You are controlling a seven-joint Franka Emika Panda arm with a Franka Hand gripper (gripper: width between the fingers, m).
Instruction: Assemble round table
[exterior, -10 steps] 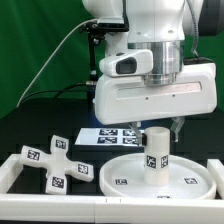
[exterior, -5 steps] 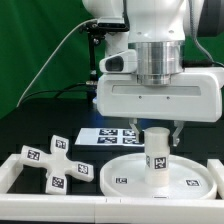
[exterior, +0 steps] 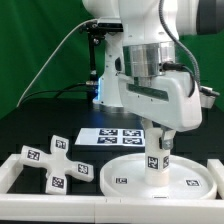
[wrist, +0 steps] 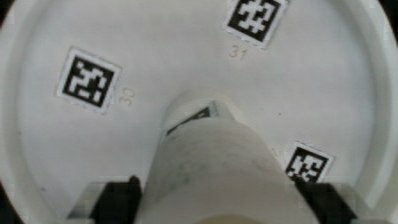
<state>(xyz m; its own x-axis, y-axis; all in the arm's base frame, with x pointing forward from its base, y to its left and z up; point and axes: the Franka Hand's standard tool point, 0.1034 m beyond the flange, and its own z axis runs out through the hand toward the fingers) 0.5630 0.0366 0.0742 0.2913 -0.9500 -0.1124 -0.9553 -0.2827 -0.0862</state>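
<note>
The large rimmed round disc (exterior: 120, 180) lies flat at the front, on the exterior view's right. The short thick cylinder (exterior: 157, 163) stands upright at its middle. My gripper (exterior: 160, 141) comes down from above and is shut on the cylinder's upper part. In the wrist view the cylinder (wrist: 217, 160) fills the space between my dark fingers (wrist: 121, 198), with the tagged disc (wrist: 160, 60) beneath it. The cross-shaped four-armed foot (exterior: 52, 162) lies loose on the exterior view's left, apart from the disc.
The marker board (exterior: 112, 137) lies flat behind the disc. A low white border wall (exterior: 18, 168) runs along the front and the exterior view's left. A green backdrop stands behind the black table.
My wrist and hand have turned about the vertical axis over the cylinder, so the wide hand body now faces sideways. The cylinder has turned with my hand; the disc and foot stay in place.
</note>
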